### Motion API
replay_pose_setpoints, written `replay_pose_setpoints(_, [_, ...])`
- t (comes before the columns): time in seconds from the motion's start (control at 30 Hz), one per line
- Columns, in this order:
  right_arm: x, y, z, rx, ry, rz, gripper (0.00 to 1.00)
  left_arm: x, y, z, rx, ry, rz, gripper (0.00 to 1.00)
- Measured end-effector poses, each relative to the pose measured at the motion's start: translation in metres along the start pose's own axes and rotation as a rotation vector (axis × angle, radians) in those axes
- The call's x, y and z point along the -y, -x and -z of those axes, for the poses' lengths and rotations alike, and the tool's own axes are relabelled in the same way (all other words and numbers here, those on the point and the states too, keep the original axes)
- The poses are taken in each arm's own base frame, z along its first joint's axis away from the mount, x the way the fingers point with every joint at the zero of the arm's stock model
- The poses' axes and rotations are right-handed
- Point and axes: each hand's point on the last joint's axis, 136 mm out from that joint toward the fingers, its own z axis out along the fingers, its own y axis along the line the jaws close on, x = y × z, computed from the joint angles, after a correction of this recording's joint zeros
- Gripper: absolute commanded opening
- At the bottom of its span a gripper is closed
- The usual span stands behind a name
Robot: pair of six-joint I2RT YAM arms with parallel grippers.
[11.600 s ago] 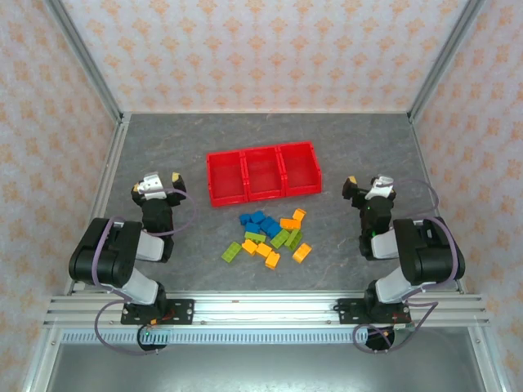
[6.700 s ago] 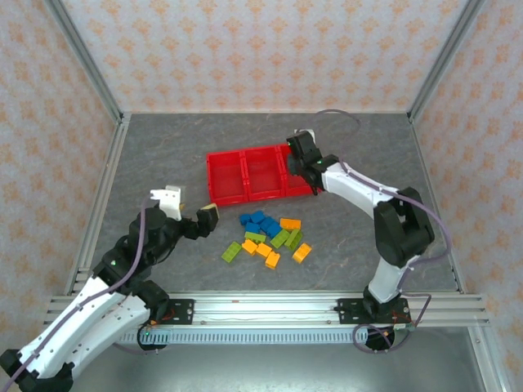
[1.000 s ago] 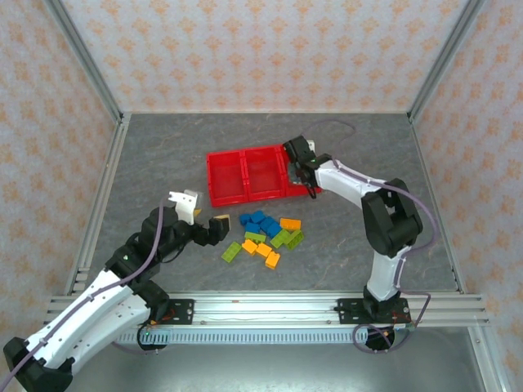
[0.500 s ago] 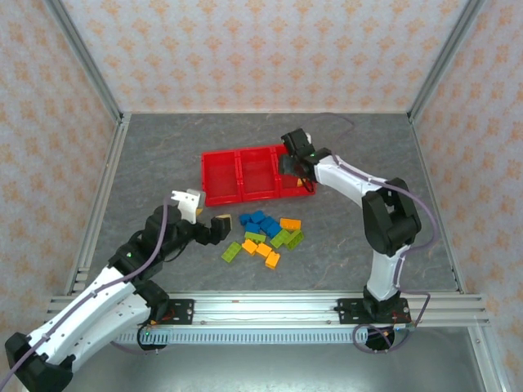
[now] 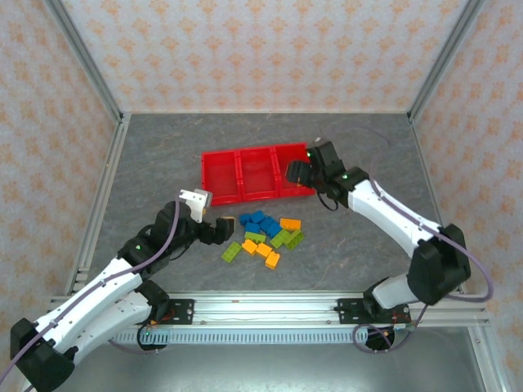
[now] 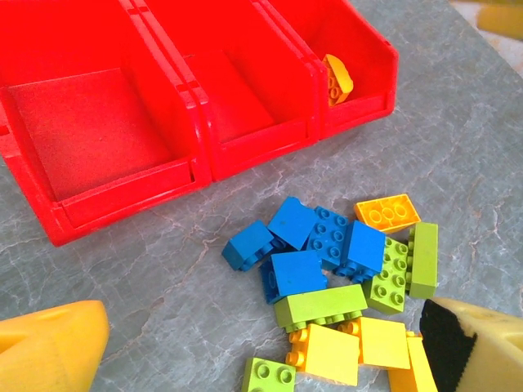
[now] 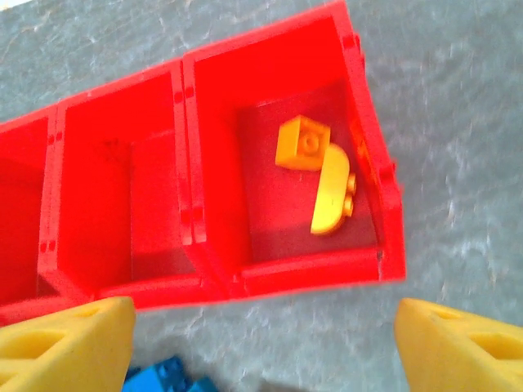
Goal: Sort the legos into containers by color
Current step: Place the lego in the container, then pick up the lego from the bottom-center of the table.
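Right now the right gripper (image 5: 298,172) hangs over the near wall of the right-hand bin. Its two yellow fingers (image 7: 65,339) are spread wide apart and hold nothing. Under it, in that bin, lie two orange-yellow bricks (image 7: 304,144). One is a small square with one round stud. The other is long with a curved side, and the two touch.

The bin is part of a red tray (image 5: 253,150) made of shiny, smooth plastic. It has three box-shaped bins joined in a row, with thin walls between them.

The left gripper (image 5: 214,230) is at the near left of the pile, with its yellow fingers (image 6: 49,343) also wide open and holding nothing.

The pile of legos (image 5: 265,237) lies on the table just near the tray, not touching it. The blue bricks (image 6: 310,245) sit bunched at the far side. The lime green bricks (image 6: 323,306) and yellow bricks (image 6: 359,347) are mixed in beside them, and one orange brick (image 6: 388,212) lies at the right. Some have round studs on top.

The table (image 5: 163,155) is grey with pale veins, like stone.
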Motion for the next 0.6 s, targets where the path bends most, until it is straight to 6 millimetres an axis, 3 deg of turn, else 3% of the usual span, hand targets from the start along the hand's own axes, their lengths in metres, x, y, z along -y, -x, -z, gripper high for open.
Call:
replay_pose_setpoints(0.17, [-0.008, -0.087, 0.007, -0.138, 0.015, -0.036, 0.76, -0.001, 0.004, 0.003, 0.016, 0.011, 0.002, 0.99])
replay_pose_setpoints(0.27, [0.005, -0.133, 0.001, -0.226, -0.017, -0.067, 0.71, -0.001, 0.007, 0.006, 0.032, 0.011, 0.002, 0.99])
replay_pose_setpoints(0.33, [0.018, -0.153, -0.002, -0.264, -0.056, -0.087, 0.70, -0.001, 0.008, 0.007, 0.040, 0.009, 0.002, 0.99])
replay_pose_setpoints(0.43, [0.024, -0.167, -0.003, -0.288, -0.080, -0.113, 0.67, 0.000, 0.011, 0.011, 0.057, 0.003, 0.002, 0.99])
replay_pose_setpoints(0.6, [0.022, -0.170, -0.007, -0.277, -0.070, -0.160, 0.64, 0.002, 0.018, 0.019, 0.094, -0.010, 0.003, 0.99])
